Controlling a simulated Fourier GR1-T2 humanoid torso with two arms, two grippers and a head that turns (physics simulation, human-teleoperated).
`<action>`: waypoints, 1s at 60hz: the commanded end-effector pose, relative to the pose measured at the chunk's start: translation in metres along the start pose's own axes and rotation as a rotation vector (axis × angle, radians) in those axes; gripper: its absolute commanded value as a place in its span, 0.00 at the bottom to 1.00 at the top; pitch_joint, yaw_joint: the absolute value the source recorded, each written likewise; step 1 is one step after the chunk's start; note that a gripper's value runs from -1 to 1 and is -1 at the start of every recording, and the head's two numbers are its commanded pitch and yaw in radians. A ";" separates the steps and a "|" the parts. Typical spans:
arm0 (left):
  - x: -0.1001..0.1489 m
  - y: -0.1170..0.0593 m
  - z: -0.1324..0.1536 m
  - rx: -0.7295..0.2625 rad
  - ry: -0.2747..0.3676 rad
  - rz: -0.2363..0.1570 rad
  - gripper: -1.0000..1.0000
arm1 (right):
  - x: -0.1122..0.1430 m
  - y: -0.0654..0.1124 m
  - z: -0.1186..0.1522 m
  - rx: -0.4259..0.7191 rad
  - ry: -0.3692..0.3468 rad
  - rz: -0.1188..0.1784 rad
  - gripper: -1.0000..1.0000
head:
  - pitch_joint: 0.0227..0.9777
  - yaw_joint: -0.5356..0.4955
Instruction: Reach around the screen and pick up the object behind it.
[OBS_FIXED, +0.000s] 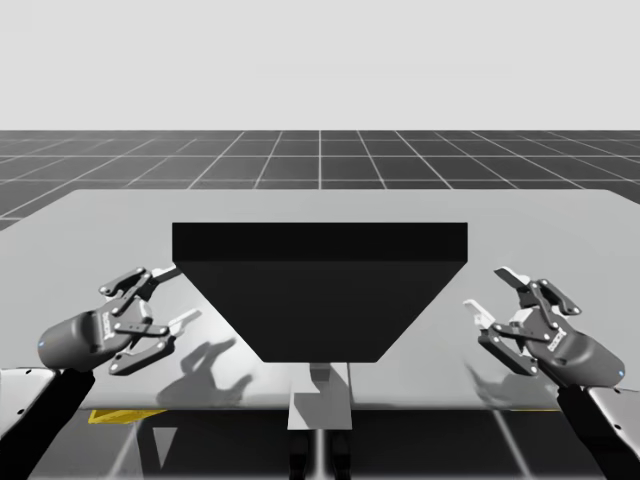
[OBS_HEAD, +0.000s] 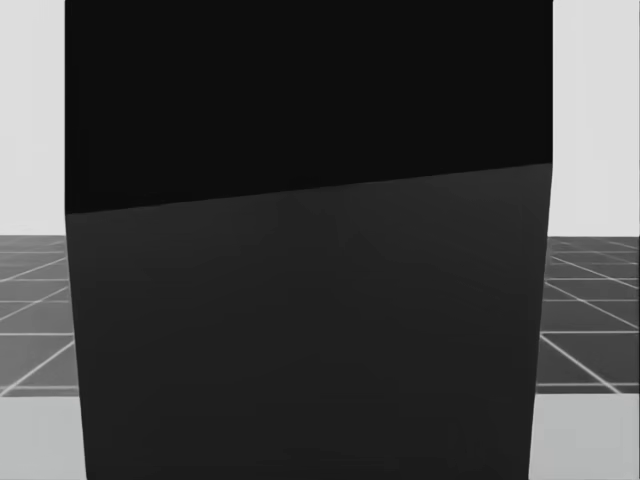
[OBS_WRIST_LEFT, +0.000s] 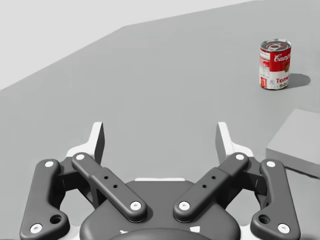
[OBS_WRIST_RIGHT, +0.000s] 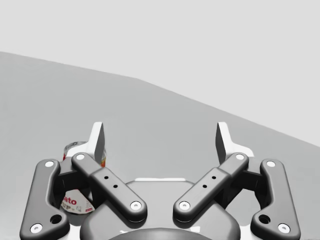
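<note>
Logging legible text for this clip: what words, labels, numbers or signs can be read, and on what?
Red and white can: lettering on its label, cut off by the curve, not readable whole.
Black screen, table, left gripper, right gripper: no text.

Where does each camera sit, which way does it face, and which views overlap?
High view: fixed above the table, looking down at the black screen; both arms enter, left gripper and right gripper flanking it.
Head view: on my head, facing the screen's dark face close up.
Left wrist view: on my left hand, looking past its open gripper across the table to a red-and-white can.
Right wrist view: on my right hand; the can sits close beside its open gripper.
Shared: both wrist views see that can.
</note>
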 end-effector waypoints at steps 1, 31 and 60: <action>-0.008 -0.009 0.008 -0.133 0.031 0.000 0.00 | -0.009 0.012 0.023 0.128 0.013 -0.036 0.00 | 0.14 0.50; -0.013 -0.010 0.001 -0.224 0.068 -0.004 0.00 | -0.042 0.018 0.012 0.209 0.096 -0.072 0.00 | 0.15 0.49; -0.011 -0.009 -0.003 -0.233 0.059 -0.025 0.00 | -0.074 0.020 -0.058 0.281 0.184 -0.138 0.00 | 0.16 0.49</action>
